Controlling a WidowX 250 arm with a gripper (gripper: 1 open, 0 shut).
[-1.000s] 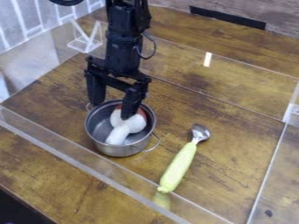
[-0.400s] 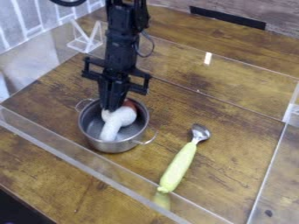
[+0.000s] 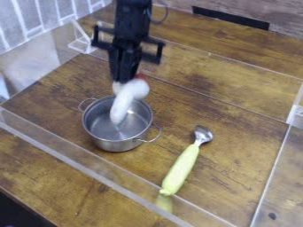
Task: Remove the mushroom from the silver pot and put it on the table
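A second earlier the gripper (image 3: 128, 78) stood low with its jaws spread around the mushroom (image 3: 124, 102) inside the silver pot (image 3: 119, 126); here it had risen, jaws clamped together on the mushroom's upper end. The mushroom hung just beneath the fingers, lifted above the pot's rim, its pale stem pointing down over the pot's mouth; motion blur made it hard to tell whether its tip had fully cleared the rim. There was one mushroom, one pot, and one yellow-green spoon (image 3: 183, 163) lying on the table (image 3: 236, 97), to the right of the pot.
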